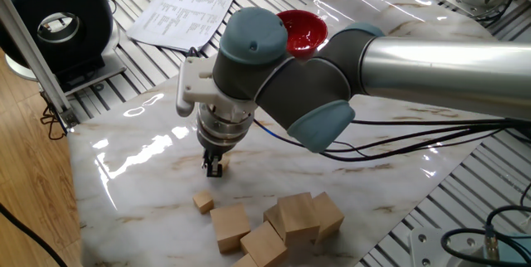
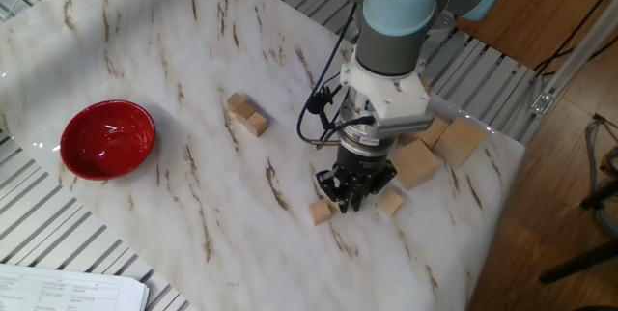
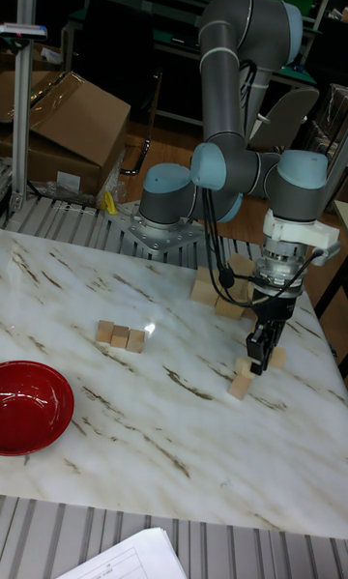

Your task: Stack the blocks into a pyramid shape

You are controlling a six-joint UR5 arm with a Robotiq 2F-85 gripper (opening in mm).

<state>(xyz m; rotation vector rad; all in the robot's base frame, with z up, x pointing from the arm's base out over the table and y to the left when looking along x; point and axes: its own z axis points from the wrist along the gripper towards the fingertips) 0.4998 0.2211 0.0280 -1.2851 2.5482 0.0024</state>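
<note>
Now: no block clamped in end effector point(image 2: 352, 195) | hovering above bench point(image 2: 193, 108).

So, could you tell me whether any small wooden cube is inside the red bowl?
No, the glossy red bowl holds nothing; three small light-wood cubes sit on the marble beside it.
</note>
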